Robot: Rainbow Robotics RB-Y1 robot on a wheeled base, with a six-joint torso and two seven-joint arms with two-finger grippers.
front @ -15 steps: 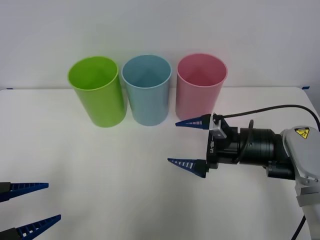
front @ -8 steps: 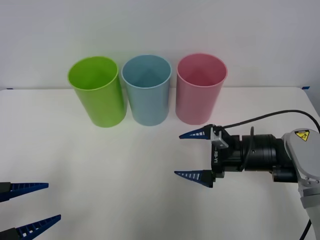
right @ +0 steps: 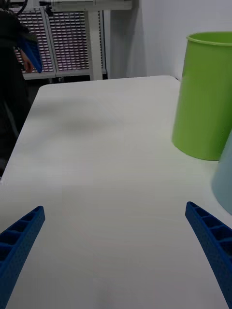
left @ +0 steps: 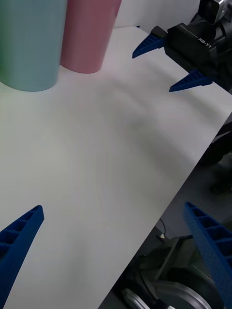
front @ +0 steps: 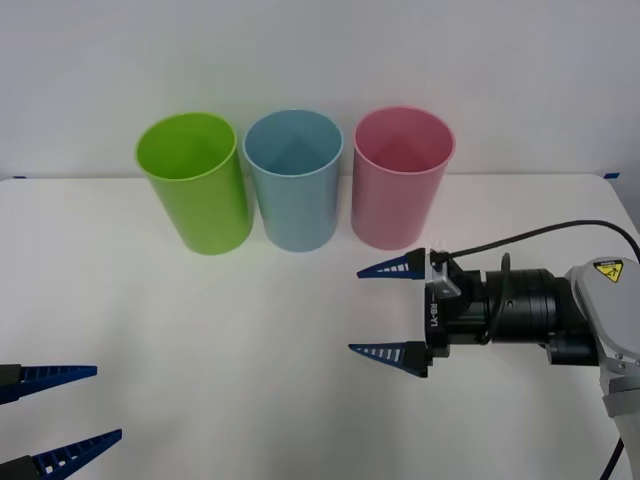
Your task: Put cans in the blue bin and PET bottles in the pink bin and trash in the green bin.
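A: Where do the bins stand?

B: In a row at the far side of the white table [front: 200,330], upright against the wall. The green bin [front: 195,182] is on the robot's left, the blue bin [front: 294,178] in the middle, the pink bin [front: 401,176] on the right. Green and blue stand just beside each other; the pink one has a small gap from the blue. From the front, what shows of each inside is bare.

A: And the right gripper [front: 385,310]?

B: Over the table, near the pink bin and in front of it, pointing toward the robot's left. Its blue fingers [front: 388,268] are spread wide, with nothing between them. From its wrist the green bin [right: 205,94] stands ahead and an edge of the blue bin [right: 224,181] beside it.

A: The left gripper [front: 60,412]?

B: Low at the near left corner of the table, well apart from the bins, released too, gripping nothing. Its wrist camera sees the blue bin [left: 30,43], the pink bin [left: 89,34] and the right gripper [left: 166,65] across the table.

A: The trash?

B: I cannot tell where it is.
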